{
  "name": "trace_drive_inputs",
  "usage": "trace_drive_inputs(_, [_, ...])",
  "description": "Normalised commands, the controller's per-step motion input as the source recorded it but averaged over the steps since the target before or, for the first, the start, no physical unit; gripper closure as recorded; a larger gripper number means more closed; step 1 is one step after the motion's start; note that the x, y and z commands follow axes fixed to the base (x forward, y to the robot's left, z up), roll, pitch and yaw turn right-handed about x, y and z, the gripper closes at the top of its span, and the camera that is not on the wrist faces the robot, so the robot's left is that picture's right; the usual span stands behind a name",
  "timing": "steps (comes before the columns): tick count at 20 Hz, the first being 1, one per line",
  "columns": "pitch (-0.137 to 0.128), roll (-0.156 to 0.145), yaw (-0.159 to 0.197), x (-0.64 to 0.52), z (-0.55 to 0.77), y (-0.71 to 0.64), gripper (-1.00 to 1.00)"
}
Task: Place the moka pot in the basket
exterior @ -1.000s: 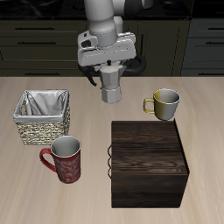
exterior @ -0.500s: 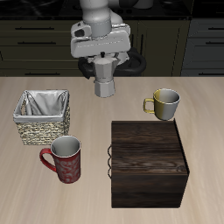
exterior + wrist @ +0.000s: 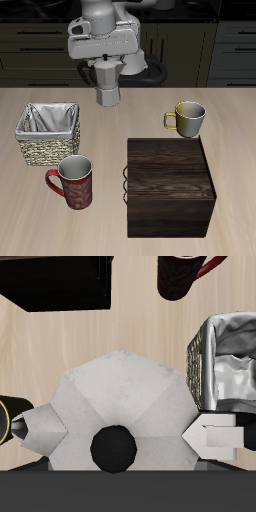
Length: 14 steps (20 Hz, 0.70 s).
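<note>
Pale wooden surface (image 3: 105,150) carries, nearest the front edge, a red mug (image 3: 74,181) and dark wooden box (image 3: 170,185); farther back sits the basket (image 3: 47,134), lined and unfilled. Beyond, the hand (image 3: 106,62) stays clenched on the moka pot (image 3: 107,84), which over the last second has risen and drifted toward the basket's side, so the carry looks under way.

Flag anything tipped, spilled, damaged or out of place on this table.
Nothing stands out. The basket, red mug, yellow-rimmed mug and dark wooden box all sit upright and intact. The moka pot hangs level in the gripper above the table.
</note>
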Motion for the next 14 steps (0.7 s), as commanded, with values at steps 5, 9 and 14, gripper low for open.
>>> trace_drive_inputs(5, [-0.034,-0.043,-0.044,0.08,0.29,-0.42,1.0])
trace_drive_inputs(9, [-0.013,-0.067,-0.048,0.02,0.19,-0.38,1.0])
trace_drive_inputs(14, [0.016,-0.041,-0.07,0.1,0.2,-0.47,1.0])
